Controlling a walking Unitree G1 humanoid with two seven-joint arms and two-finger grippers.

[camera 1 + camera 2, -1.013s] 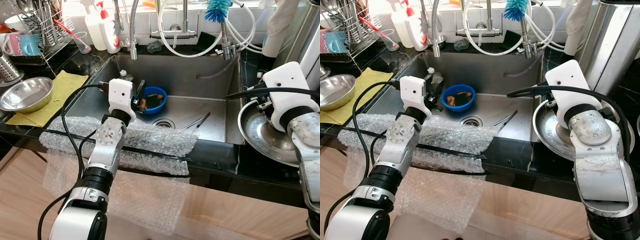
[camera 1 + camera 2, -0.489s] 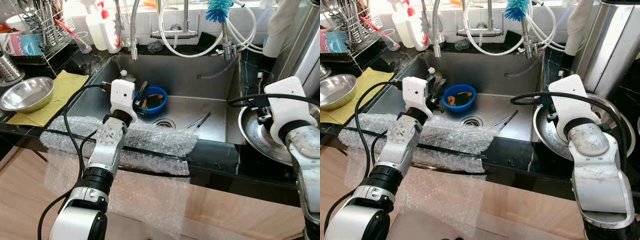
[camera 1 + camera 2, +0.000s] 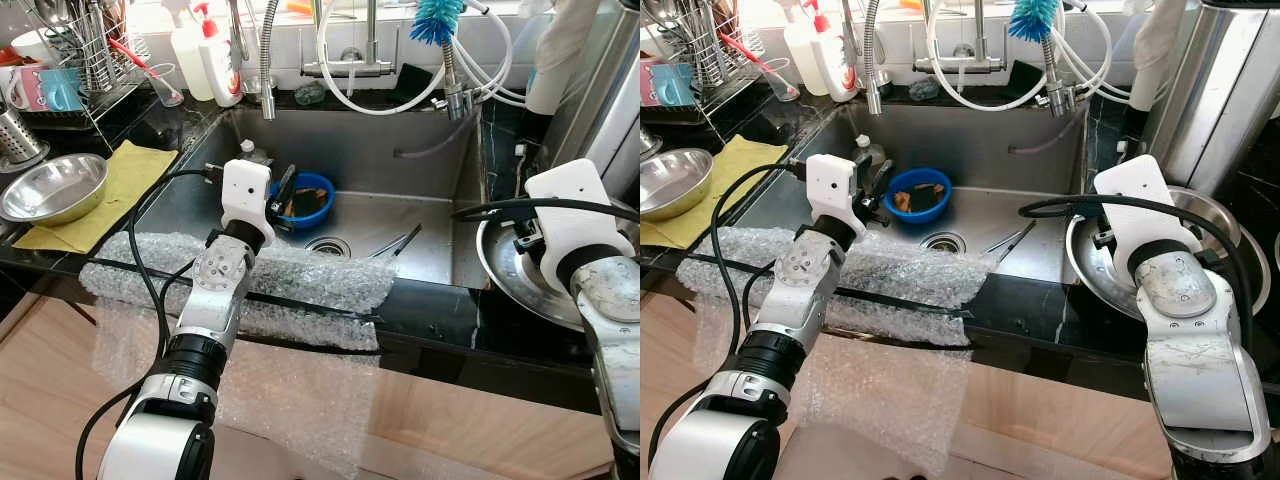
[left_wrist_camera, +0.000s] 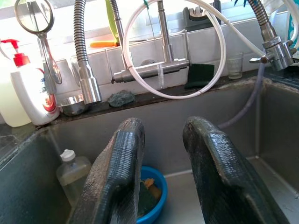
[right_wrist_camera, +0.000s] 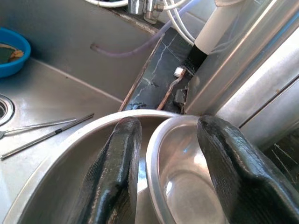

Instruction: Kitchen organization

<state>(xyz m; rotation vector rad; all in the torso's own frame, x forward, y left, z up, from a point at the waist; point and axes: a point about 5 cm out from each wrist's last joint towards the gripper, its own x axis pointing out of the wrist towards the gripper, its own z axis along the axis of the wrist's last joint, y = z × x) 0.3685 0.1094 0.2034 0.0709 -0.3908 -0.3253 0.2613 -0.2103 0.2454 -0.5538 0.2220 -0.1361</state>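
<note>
Your left gripper hangs spread and empty – blue bowl at its 1 o'clock in the sink. Your right gripper straddles the small steel bowl's rim, nested inside the large pan – unclosed.

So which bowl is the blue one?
The blue bowl sits inside the sink, just ahead of the left gripper. The other bowls are shiny steel: one on the yellow cloth, others under the right gripper.
</note>
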